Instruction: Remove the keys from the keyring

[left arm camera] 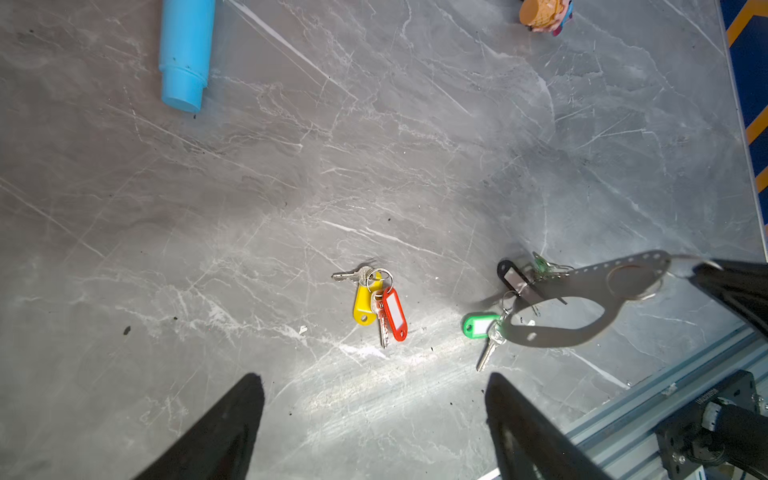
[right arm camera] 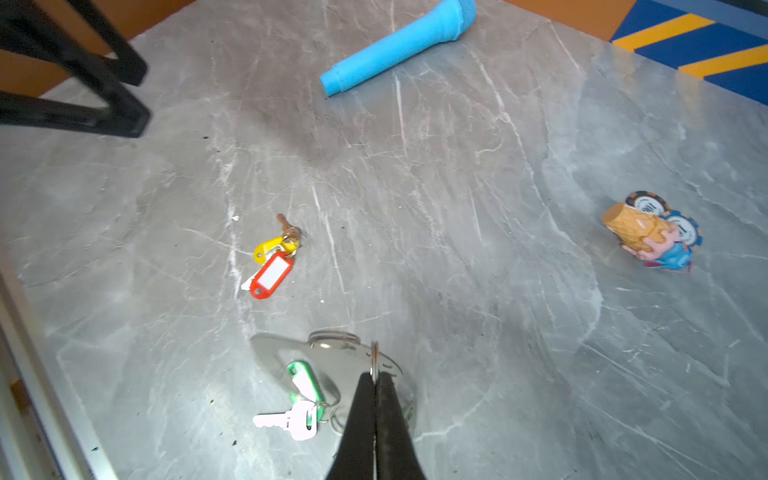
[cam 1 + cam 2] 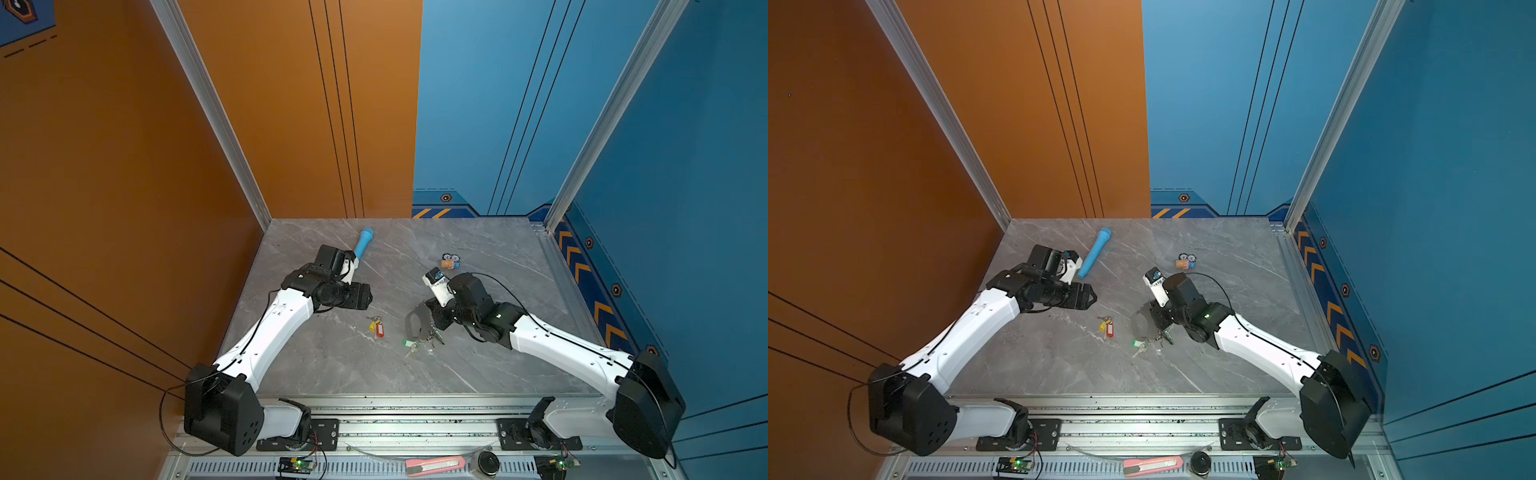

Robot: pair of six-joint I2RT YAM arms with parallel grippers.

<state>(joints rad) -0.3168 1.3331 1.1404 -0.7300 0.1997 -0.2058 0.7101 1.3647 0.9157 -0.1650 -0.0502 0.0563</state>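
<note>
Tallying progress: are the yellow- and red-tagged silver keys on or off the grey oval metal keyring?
Off: the yellow- and red-tagged silver keys lie on the table, apart from the grey oval metal keyring.

place: robot lab test cell | shown by: aluminium frame rail [image 3: 415, 419], printed wall panels [image 3: 104, 166], rail-mounted arms [image 3: 274, 328]

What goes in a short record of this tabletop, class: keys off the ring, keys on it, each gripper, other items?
keys off: yellow- and red-tagged keys, together on the table, apart from the keyring
keys attached: green-tagged key, black-tagged key, both at the keyring
right gripper: shut on the keyring's edge
left gripper: open, empty, above the table
other items: light-blue tube; orange-and-blue toy cluster
</note>
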